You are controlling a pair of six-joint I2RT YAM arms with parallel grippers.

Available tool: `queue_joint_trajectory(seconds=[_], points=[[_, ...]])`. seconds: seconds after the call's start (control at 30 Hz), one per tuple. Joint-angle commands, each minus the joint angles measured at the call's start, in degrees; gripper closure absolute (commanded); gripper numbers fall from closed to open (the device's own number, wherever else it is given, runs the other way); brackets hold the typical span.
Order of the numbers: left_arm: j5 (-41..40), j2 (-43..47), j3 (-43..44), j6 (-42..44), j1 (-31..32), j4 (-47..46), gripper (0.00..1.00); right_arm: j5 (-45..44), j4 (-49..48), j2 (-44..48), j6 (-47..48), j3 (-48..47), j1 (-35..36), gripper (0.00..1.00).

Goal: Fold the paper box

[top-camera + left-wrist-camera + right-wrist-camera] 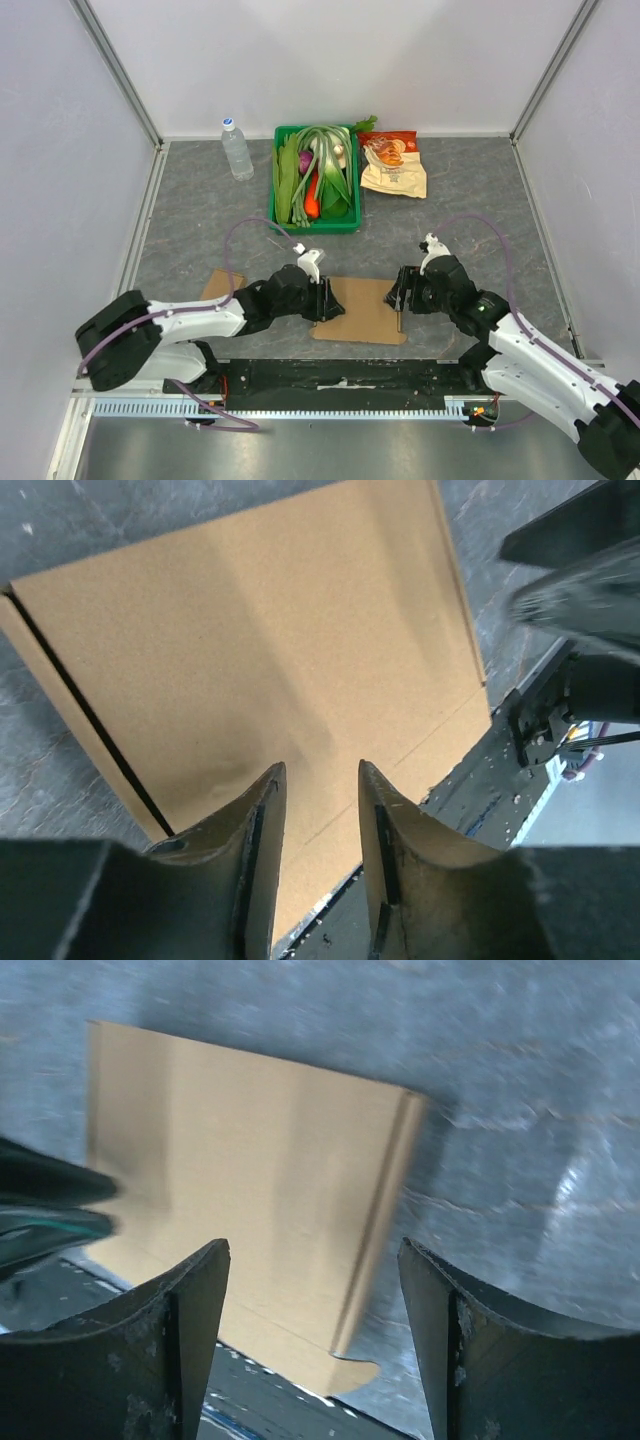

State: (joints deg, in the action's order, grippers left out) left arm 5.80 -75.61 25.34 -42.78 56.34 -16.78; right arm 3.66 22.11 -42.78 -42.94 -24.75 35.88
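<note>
The paper box is a flat brown cardboard blank lying on the grey table near its front edge, between my two grippers. My left gripper hovers low over the blank's left edge. In the left wrist view the box fills the frame beyond my left gripper, whose jaws stand narrowly apart with nothing between them. My right gripper is at the blank's right edge. Seen from the right wrist, my right gripper is wide open above the box, and the folded right edge runs between the jaws, untouched.
A green crate of vegetables stands at the back centre, with a water bottle to its left and snack bags to its right. Another brown cardboard piece lies just behind my left arm. A black rail borders the table's near edge.
</note>
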Motion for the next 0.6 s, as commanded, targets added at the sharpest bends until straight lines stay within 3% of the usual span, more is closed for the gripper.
queue_joint_trajectory(seconds=[0.0, 0.17, 0.2, 0.27, 0.3, 0.4, 0.57], points=[[-3.2, 8.4, 4.5, 4.8, 0.0, 9.3, 0.53, -5.4, 6.3, -0.8, -0.7, 1.2, -1.2, 0.25], [-10.6, 22.9, 0.9, 1.9, -2.2, 18.8, 0.34, 1.0, -6.8, -3.3, 1.1, 4.3, -2.0, 0.45], [-9.9, 24.1, -0.6, 1.0, -3.2, 18.4, 0.24, 1.8, -8.2, -5.1, 1.1, 5.1, -2.0, 0.49], [-4.1, 25.8, -4.9, -1.7, -7.0, 17.0, 0.18, 1.9, -10.9, -6.3, 1.5, 6.2, -2.5, 0.52], [-2.2, 25.6, -6.0, -2.4, -8.1, 13.4, 0.15, 2.0, -11.4, -7.0, 1.5, 6.5, -2.7, 0.58], [0.6, 23.1, -8.5, -4.8, -10.5, 9.9, 0.14, 2.0, -11.8, -6.3, 1.7, 8.0, -4.6, 0.73], [2.5, 16.3, -10.4, -7.7, -11.3, 2.0, 0.12, 5.2, -13.2, -7.4, 0.2, 10.8, -10.0, 0.84]])
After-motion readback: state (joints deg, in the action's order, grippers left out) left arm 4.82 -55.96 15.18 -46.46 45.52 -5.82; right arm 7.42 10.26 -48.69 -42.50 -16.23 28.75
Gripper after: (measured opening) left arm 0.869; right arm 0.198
